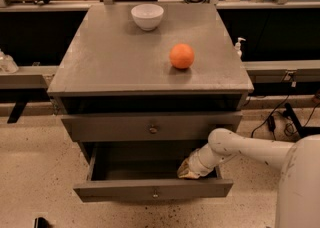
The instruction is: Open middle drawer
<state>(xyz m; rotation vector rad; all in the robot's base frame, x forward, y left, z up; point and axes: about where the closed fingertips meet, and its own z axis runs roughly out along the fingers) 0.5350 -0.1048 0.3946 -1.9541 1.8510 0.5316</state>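
The gripper [189,171] sits low inside the open middle drawer [120,190], at the drawer's right end, just behind its front panel and close to the right side wall. It shows as a tan, rounded shape against the dark interior; it is closed, but whether it is gripping anything thin cannot be told from this angle. The white arm [240,148] reaches in from the right, bends at a rounded joint above the drawer's right corner and angles down and leftward to the gripper.

The middle drawer stands out from the cabinet, its grey front well forward of the drawer above, with the small round knob [155,192] at the centre of the front. No contents can be made out in the shadowed part of its interior that shows.

Directly above, the top drawer [105,128] is shut, with its own knob [153,129] in the middle. On the grey cabinet top [110,57] an orange [182,56] rests right of centre, and a white bowl [147,16] stands near the back edge, well apart from it. A small pump bottle [238,47] stands just beyond the cabinet's right edge. Below lies a speckled floor [35,172], with dark cables [280,117] on it at the right.
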